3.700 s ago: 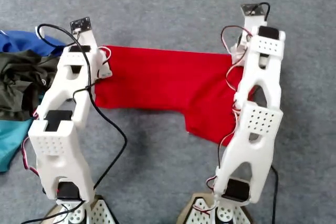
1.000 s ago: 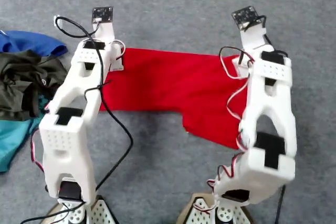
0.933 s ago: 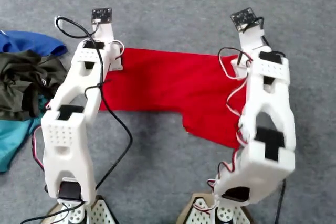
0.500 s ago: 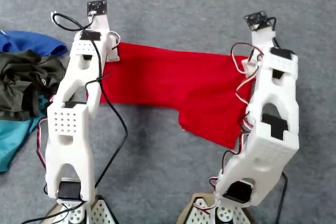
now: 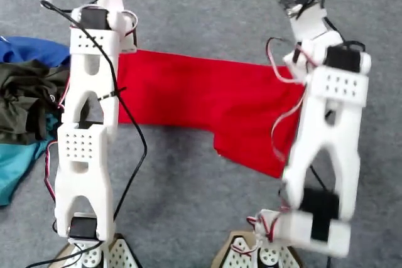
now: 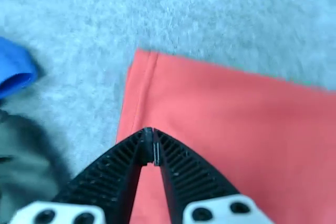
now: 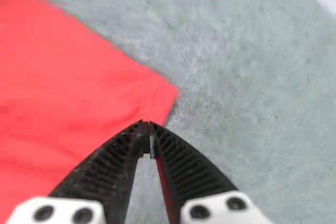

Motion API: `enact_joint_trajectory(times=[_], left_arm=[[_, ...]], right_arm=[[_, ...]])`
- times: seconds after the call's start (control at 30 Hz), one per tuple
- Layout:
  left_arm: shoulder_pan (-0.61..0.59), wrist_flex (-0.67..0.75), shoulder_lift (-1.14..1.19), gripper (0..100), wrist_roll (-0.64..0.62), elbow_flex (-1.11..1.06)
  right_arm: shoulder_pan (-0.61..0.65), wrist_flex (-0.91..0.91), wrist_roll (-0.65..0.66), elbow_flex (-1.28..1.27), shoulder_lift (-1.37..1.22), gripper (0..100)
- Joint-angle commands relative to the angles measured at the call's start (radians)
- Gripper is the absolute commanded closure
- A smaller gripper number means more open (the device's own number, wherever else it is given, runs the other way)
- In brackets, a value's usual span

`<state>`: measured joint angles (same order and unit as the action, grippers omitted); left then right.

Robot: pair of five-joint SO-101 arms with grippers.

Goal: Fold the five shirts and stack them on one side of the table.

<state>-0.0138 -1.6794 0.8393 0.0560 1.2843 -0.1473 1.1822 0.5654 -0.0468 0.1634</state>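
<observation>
The red shirt lies flat across the centre; left gripper and right gripper have jaws shut and empty above its ends.

You are looking at a plain red shirt, a mottled grey table, a blue shirt, a dark olive shirt and a teal shirt.

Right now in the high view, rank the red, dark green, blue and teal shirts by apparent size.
1. red shirt
2. dark green shirt
3. blue shirt and teal shirt: they look alike and both are cut off at the frame edge, so unranked.
</observation>
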Motion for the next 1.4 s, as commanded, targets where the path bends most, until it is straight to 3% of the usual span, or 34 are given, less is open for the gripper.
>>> enact_joint_trajectory(times=[0.0, 0.1, 0.23, 0.43, 0.6, 0.7, 0.87, 1.07, 1.13, 1.37], left_arm=[[-0.02, -0.084, -0.016, 98, 0.014, 0.158], [-0.051, -0.084, -0.042, 98, 0.014, 0.173], [-0.071, -0.084, -0.124, 98, 0.028, 0.02], [-0.064, -0.083, -0.421, 98, 0.012, -0.37], [-0.041, -0.057, -0.728, 98, -0.041, -0.766], [-0.04, 0.1, -0.888, 98, -0.069, -1.106], [-0.04, 0.526, -1.141, 98, -0.063, -1.728], [-0.041, 0.964, -1.291, 98, -0.107, -2.119], [-0.048, 1.033, -1.293, 98, -0.146, -2.165], [-0.043, 1.048, -1.257, 98, -0.155, -2.18]], right_arm=[[0.056, 0.04, 0.061, -0.139, 0.248, 99.3], [0.094, 0.071, 0.095, -0.306, 0.406, 99.3], [0.14, 0.138, 0.115, -0.476, 0.581, 99.2], [0.186, 0.264, 0.144, -0.604, 0.737, 91.9], [0.266, 0.339, 0.152, -0.657, 0.774, 91.7], [0.338, 0.345, 0.143, -0.711, 0.774, 91.5], [0.43, 0.348, 0.114, -0.76, 0.774, 90.2], [0.443, 0.345, 0.118, -0.809, 0.717, 83.9], [0.443, 0.344, 0.121, -0.809, 0.656, 83.9], [0.443, 0.262, 0.123, -0.806, 0.467, 83.6]])
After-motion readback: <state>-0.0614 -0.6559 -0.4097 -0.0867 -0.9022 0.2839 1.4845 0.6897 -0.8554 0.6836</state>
